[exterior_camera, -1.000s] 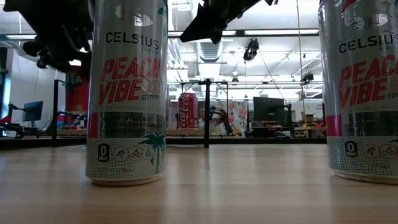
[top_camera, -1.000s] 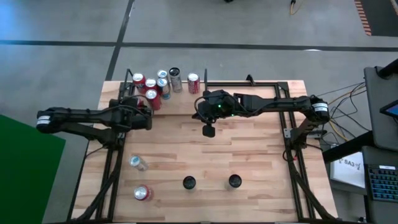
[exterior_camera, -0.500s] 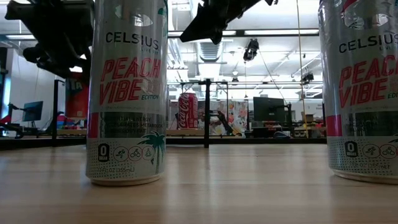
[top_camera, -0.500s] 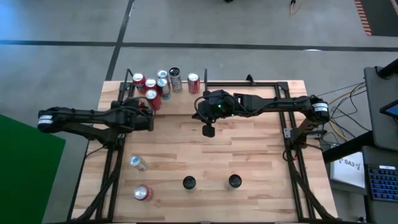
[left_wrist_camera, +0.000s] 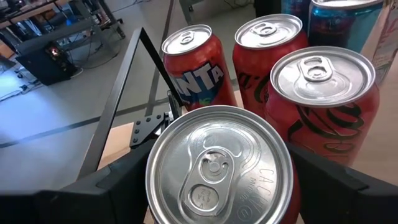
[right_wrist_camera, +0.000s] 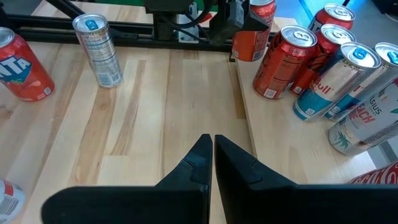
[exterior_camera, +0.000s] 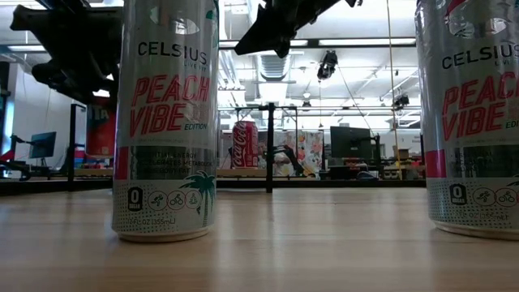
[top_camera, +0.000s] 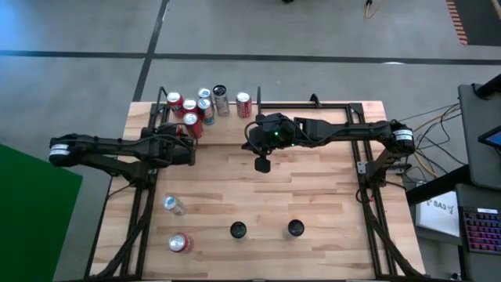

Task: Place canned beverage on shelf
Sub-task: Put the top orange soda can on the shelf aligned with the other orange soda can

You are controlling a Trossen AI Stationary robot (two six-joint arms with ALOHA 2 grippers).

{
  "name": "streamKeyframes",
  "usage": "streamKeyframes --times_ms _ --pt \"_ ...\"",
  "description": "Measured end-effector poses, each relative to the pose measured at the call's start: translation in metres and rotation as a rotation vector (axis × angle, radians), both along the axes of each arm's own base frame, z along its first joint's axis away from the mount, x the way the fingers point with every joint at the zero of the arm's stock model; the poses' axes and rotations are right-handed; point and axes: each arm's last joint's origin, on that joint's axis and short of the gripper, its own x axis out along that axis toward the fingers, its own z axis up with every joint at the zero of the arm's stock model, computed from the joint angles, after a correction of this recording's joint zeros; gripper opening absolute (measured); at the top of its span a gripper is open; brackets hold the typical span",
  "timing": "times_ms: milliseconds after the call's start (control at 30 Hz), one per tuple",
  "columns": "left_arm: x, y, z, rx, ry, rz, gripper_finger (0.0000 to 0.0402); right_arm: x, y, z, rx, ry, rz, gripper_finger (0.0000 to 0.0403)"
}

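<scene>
My left gripper (left_wrist_camera: 217, 186) is shut on a red can with a silver top (left_wrist_camera: 217, 168), which it holds upright at the near left edge of the can cluster on the shelf (top_camera: 227, 131). The right wrist view shows the same can (right_wrist_camera: 252, 37) in the gripper. Close behind it stand a Fanta can (left_wrist_camera: 196, 62) and two red cans (left_wrist_camera: 323, 93), (left_wrist_camera: 267, 46). My right gripper (top_camera: 263, 164) hangs shut above the table's middle, holding nothing. My left gripper pinches the red can between its two fingers (left_wrist_camera: 329, 186), one on each side of the can's wall just under the top rim (left_wrist_camera: 287, 186). The fingers come nearly level from the table's left. The can stands upright; whether its base touches the shelf board I cannot tell.
Several cans crowd the shelf's far left, among them Red Bull (right_wrist_camera: 333, 81) and Celsius (right_wrist_camera: 373, 121). Two Celsius cans (exterior_camera: 166, 122), (exterior_camera: 470, 113) stand near the front edge. A silver can (top_camera: 174, 205) and a red one (top_camera: 178, 243) stand at the near left.
</scene>
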Motion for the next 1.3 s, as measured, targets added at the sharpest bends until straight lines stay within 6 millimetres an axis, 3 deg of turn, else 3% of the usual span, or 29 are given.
streamKeyframes --times_ms 400,700,1067,1300 --pt "0.003 0.000 0.005 -0.008 -0.004 -0.011 0.0296 0.000 0.000 0.001 -0.001 -0.002 0.001 0.0009" --pt "0.013 0.001 0.056 -0.039 0.050 -0.116 0.0296 -0.001 -0.004 0.003 -0.013 -0.018 -0.006 0.0009" --pt "-0.009 -0.001 0.132 -0.041 0.006 -0.176 0.0296 0.000 -0.004 0.009 -0.063 -0.073 0.032 0.0009" --pt "0.004 -0.013 0.151 -0.075 -0.180 -0.463 0.0296 0.012 -0.002 0.009 -0.093 -0.234 0.170 0.0009"
